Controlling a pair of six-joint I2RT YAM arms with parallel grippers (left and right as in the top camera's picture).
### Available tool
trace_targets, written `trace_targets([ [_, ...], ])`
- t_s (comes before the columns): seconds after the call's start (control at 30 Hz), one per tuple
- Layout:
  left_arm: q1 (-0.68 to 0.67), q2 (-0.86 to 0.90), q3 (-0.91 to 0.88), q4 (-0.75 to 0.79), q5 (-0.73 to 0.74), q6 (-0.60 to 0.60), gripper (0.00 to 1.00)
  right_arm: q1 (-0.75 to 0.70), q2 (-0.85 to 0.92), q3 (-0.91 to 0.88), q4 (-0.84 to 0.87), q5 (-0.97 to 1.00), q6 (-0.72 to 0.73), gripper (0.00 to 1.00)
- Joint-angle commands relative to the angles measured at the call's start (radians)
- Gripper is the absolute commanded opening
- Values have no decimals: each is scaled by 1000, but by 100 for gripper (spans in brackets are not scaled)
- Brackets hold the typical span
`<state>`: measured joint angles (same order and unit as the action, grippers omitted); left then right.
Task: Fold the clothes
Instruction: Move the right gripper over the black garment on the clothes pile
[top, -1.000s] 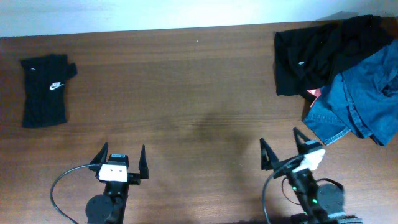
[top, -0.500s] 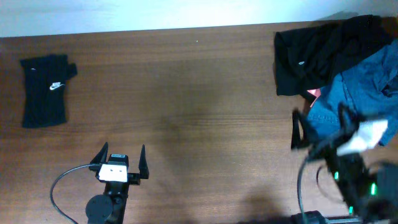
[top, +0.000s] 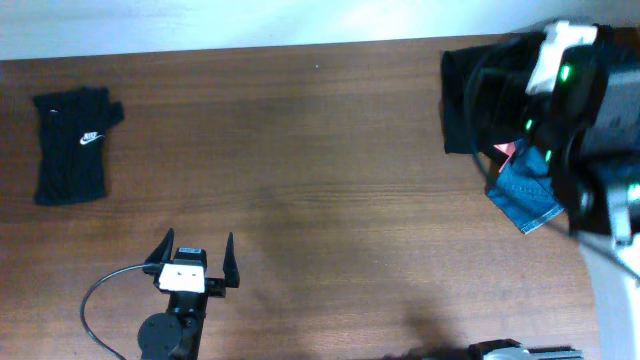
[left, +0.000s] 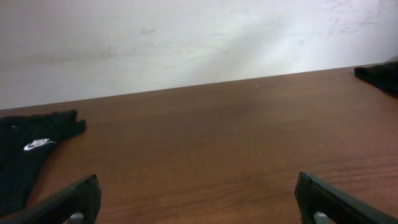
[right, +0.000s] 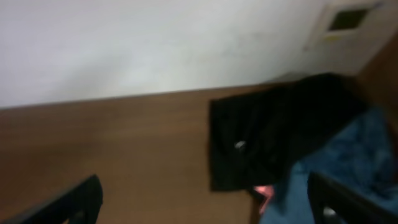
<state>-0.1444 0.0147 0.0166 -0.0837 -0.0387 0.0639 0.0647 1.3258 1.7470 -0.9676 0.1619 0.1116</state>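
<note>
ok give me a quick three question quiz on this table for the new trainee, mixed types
1. True or false: the left gripper is shut on a garment.
2. Where on the table does the black top with the white swoosh lie? A) at the left end, alone B) at the right end C) in the middle
3. What colour is the small garment showing between the black shirt and the blue denim?
Key: 1 false, it is open over bare wood. 2 A. 3 pink.
</note>
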Motion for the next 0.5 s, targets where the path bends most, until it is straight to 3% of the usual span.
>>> trace_targets([
  [0.0, 3, -10, -8, 3, -10, 19, 99, -72, 105, 152, -71, 52, -3, 99],
  [0.17, 3, -10, -8, 3, -10, 19, 99, -192, 245, 269, -145, -53, -3, 99],
  [0.47, 3, -10, -8, 3, -10, 19, 99, -348, 351, 284, -93, -157, 11, 99],
])
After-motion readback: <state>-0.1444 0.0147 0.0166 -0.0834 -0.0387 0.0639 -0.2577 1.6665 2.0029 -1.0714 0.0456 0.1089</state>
